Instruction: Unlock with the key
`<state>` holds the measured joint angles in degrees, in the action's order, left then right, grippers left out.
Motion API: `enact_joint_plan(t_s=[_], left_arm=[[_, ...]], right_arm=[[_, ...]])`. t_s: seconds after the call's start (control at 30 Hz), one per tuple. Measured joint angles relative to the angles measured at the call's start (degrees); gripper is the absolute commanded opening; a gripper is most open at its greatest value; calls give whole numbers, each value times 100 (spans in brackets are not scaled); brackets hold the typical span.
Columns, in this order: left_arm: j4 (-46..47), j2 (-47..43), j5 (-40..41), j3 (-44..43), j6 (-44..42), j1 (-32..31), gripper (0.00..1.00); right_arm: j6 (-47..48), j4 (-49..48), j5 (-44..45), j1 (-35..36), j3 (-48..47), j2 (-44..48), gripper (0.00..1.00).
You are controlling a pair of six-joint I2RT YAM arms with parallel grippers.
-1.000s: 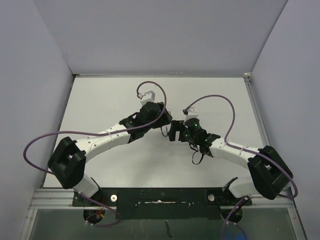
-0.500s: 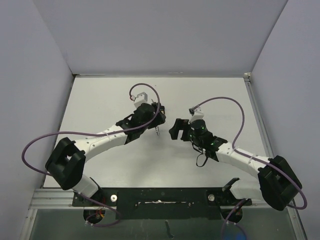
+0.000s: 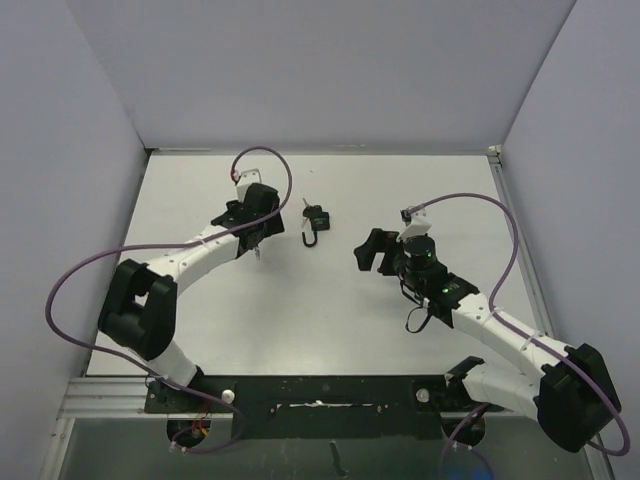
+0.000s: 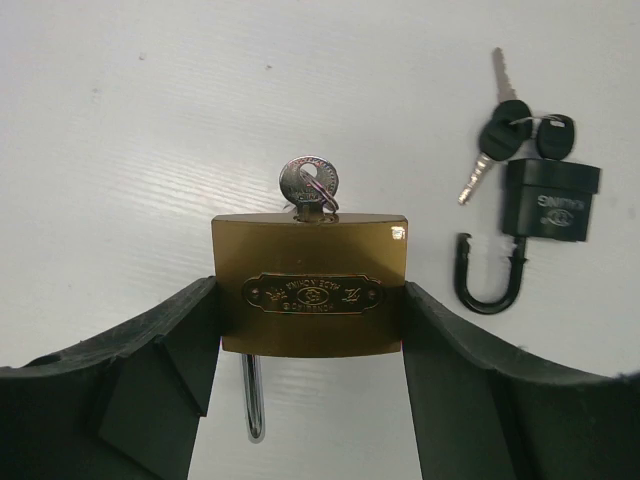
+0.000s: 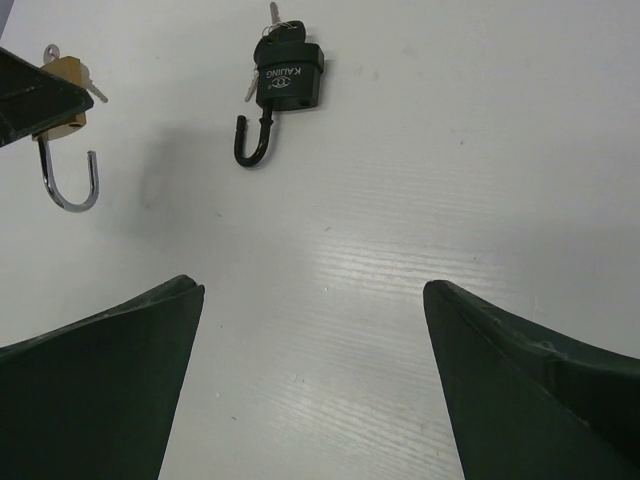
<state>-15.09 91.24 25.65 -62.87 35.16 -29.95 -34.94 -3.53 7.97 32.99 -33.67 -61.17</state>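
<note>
My left gripper point(image 4: 310, 295) is shut on a brass padlock point(image 4: 310, 320), one finger on each side of its body. A silver key point(image 4: 309, 183) sits in the padlock's keyhole. Its chrome shackle point(image 5: 70, 180) hangs free at one end, swung out of the body. In the top view the left gripper point(image 3: 257, 236) is at the table's back left. My right gripper point(image 5: 312, 288) is open and holds nothing. It hovers right of centre point(image 3: 372, 250), well apart from both padlocks.
A black padlock point(image 4: 550, 205) lies on the white table point(image 3: 300, 320) between the two grippers, its black shackle point(image 4: 488, 285) open and a bunch of black-headed keys point(image 4: 510, 135) at its keyhole end. It also shows as the black padlock point(image 3: 318, 220) from above. Grey walls enclose the table.
The two arms have drawn apart. The left gripper carried the brass padlock back and to the left; the right gripper pulled away to the right. The black padlock now shows between them.
</note>
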Motion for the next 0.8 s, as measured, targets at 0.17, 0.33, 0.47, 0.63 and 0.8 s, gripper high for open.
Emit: enact_joint_plan(t_s=[0.17,0.33,0.47,0.63,0.8], left_arm=[[-149,640,227,-319,-590,166,0],[-293,1217,372,-566,-984,175,0],[-214,1482,354,-629,-1172,238,0],[72,1624,146,-632,-1331,374,0],[385,1853,-120,-717,-1392,468,0]], right_arm=[[2,22,-120,-17,52,-24,98],[0,20,-229,-46,83,-50,98],[0,17,-299,-90,92,-55,98],[0,17,-352,-157,92,-55,98],[0,13,-415,-221,94,-57,98]])
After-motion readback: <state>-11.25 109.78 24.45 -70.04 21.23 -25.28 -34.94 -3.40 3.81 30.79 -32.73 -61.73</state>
